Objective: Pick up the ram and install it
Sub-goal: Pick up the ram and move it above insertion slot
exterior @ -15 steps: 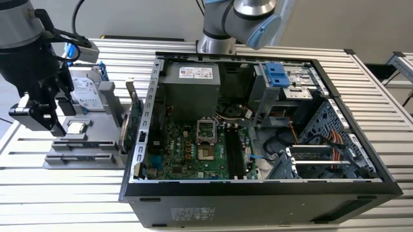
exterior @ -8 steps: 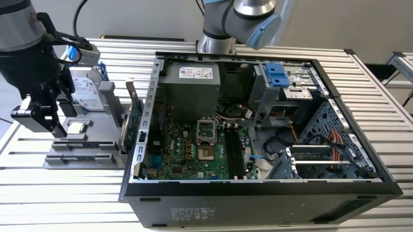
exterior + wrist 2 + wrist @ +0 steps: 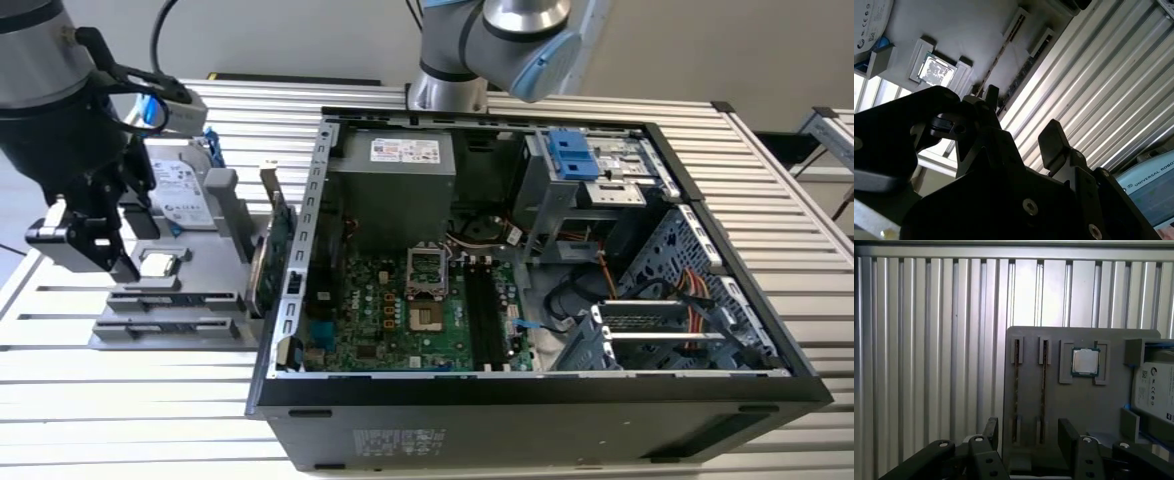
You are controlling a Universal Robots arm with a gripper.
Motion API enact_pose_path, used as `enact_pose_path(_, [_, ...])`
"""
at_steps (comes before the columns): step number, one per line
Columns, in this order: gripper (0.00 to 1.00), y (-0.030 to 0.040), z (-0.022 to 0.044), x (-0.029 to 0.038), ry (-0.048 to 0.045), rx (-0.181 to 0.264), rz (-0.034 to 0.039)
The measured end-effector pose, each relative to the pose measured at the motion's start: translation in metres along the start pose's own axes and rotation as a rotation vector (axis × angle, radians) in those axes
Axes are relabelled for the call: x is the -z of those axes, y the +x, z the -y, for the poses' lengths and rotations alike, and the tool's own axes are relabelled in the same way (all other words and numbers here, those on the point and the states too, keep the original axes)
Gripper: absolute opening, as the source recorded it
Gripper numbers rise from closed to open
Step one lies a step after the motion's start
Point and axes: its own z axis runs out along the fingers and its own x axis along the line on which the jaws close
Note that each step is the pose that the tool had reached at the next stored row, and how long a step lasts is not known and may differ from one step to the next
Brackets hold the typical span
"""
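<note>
Hovering at 9 o'clock in the exterior view, the gripper, fingers apart and empty, sits above the grey holder where the ram stands slotted and unlifted; installation into the computer case toward 3 o'clock is judged wholly outstanding.

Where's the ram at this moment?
In the first wrist view, two ram sticks stand edgewise in the gray holder, beside the processor.

Ram: thin dark stick, on edge in grey holder slot; second stick parallel beside.
</note>
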Motion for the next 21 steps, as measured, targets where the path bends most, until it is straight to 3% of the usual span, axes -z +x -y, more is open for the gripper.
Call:
enact_pose_path(2, [1.00,0.0005,-0.0001,0.0000,-0.0006,0.000,0.0237])
enact_pose_path(3, [1.00,0.0009,-0.0001,0.0000,-0.0006,0.000,0.0317])
enact_pose_path(4, [1.00,0.0013,-0.0001,0.0000,-0.0005,0.000,0.0347])
enact_pose_path(13, [1.00,0.0090,-0.0002,-0.0007,-0.0029,0.000,0.0399])
enact_pose_path(21, [1.00,0.0114,-0.0003,-0.0043,-0.0047,0.000,0.0482])
